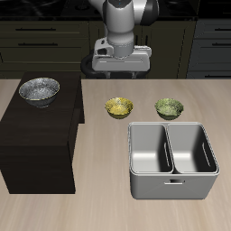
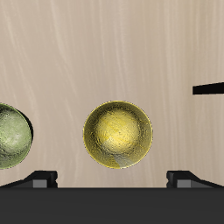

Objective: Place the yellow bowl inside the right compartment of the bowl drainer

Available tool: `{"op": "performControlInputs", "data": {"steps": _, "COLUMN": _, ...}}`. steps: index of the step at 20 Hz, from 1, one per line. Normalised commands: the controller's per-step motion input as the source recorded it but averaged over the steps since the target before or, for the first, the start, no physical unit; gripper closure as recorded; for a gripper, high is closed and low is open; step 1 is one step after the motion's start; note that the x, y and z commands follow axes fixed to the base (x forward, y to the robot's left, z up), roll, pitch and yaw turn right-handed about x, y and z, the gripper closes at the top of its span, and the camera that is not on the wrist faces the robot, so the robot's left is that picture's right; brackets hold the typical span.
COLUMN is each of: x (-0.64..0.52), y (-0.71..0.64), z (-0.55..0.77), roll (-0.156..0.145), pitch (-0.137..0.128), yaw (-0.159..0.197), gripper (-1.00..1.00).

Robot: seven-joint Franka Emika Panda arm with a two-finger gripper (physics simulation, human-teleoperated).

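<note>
Open table all around the yellow bowl (image 1: 118,107), nothing above it but the gripper (image 1: 121,61) high over it. Green bowl (image 1: 169,108) well apart beside it, clear gap between. Drainer (image 1: 172,161) just in front of both bowls, both wells open from above and holding nothing. Dark cabinet (image 1: 38,135) near on the other side, silver bowl (image 1: 40,89) on top.

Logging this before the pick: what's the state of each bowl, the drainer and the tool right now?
yellow bowl: upright, empty, on the table, ungrasped.
olive-green bowl: upright, empty, on the table.
silver-grey bowl: upright, on the dark cabinet.
bowl drainer: both wells empty.
tool: open, holding nothing.
</note>
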Motion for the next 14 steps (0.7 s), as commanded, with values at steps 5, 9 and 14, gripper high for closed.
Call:
{"op": "performControlInputs", "data": {"steps": 5, "x": 0.16, "y": 0.05, "z": -0.71, "roll": -0.01, "pitch": 0.082, "yaw": -0.015, "gripper": -1.0}}
{"op": "performControlInputs", "data": {"steps": 9, "x": 0.07, "y": 0.16, "z": -0.39, "roll": -0.01, "pitch": 0.009, "yaw": 0.019, "gripper": -1.0}}
{"op": "performControlInputs", "data": {"steps": 14, "x": 0.01, "y": 0.2, "z": -0.43, "roll": 0.028, "pitch": 0.039, "yaw": 0.008, "gripper": -1.0}}
